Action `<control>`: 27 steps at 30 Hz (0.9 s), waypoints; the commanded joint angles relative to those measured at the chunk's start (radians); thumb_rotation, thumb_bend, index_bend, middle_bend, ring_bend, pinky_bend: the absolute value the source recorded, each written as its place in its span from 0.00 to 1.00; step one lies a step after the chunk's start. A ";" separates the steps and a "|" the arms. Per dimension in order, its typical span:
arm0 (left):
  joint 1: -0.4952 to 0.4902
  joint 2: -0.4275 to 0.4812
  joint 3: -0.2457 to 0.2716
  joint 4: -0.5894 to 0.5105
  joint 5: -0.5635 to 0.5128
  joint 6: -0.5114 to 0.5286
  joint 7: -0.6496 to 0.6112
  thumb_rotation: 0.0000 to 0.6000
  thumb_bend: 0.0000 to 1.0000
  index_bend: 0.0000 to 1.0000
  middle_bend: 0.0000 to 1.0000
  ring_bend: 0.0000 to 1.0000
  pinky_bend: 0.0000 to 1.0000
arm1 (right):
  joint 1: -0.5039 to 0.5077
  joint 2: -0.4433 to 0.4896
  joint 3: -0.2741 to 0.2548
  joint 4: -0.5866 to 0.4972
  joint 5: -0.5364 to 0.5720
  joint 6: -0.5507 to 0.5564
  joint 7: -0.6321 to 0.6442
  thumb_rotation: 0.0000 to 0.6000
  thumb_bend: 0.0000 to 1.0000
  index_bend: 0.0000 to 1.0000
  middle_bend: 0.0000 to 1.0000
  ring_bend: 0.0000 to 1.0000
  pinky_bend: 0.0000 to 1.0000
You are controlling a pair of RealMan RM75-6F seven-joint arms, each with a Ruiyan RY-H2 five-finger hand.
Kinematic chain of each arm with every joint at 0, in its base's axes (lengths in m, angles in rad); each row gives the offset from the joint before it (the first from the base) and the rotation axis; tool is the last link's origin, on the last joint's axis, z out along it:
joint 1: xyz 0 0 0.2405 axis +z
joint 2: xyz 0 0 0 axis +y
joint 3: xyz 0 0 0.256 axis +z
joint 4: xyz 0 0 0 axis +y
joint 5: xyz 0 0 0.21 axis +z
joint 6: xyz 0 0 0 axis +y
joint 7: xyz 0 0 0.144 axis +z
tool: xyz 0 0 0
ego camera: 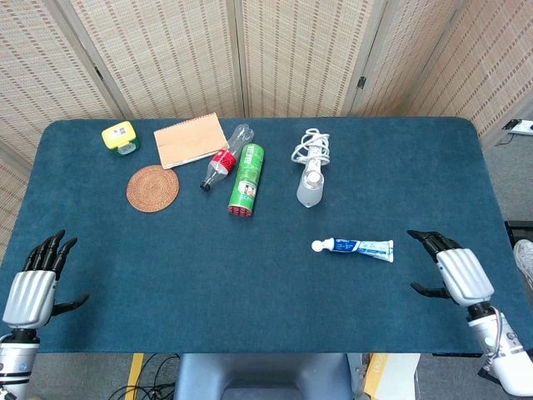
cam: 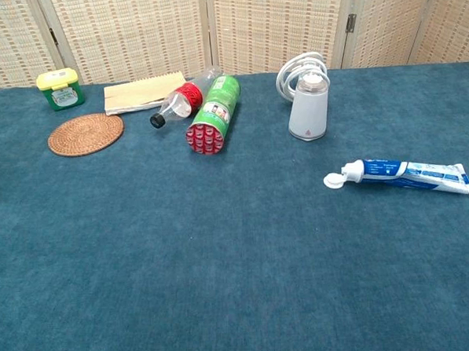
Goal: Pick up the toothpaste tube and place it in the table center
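Note:
The blue and white toothpaste tube [ego camera: 354, 247] [cam: 403, 174] lies flat on the blue table, right of the middle, its white cap pointing left. My right hand [ego camera: 452, 273] hovers near the front right corner, a short way right of the tube's tail, fingers apart and holding nothing. My left hand [ego camera: 33, 282] stays at the front left edge, fingers spread and empty. Neither hand shows in the chest view.
At the back stand a green can [ego camera: 246, 179], a clear bottle with a red label [ego camera: 223, 157], a white device with a coiled cord [ego camera: 310, 177], a woven coaster [ego camera: 152, 188], a notebook [ego camera: 191, 140] and a yellow-green box [ego camera: 120, 136].

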 commanded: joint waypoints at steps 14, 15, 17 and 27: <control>0.024 0.012 0.016 -0.001 -0.006 0.008 -0.030 1.00 0.07 0.12 0.00 0.00 0.14 | 0.230 -0.186 0.059 0.176 0.158 -0.327 -0.087 1.00 0.18 0.18 0.31 0.20 0.27; 0.026 0.013 0.016 0.000 -0.008 0.007 -0.032 1.00 0.07 0.12 0.00 0.00 0.14 | 0.238 -0.198 0.059 0.193 0.167 -0.339 -0.091 1.00 0.18 0.19 0.31 0.21 0.28; 0.028 0.013 0.017 0.001 -0.009 0.007 -0.033 1.00 0.07 0.12 0.00 0.00 0.14 | 0.248 -0.216 0.059 0.218 0.178 -0.352 -0.097 1.00 0.17 0.21 0.32 0.22 0.29; 0.029 0.013 0.018 0.004 -0.012 0.001 -0.037 1.00 0.07 0.14 0.00 0.00 0.14 | 0.296 -0.314 0.062 0.340 0.223 -0.415 -0.087 1.00 0.18 0.28 0.34 0.25 0.32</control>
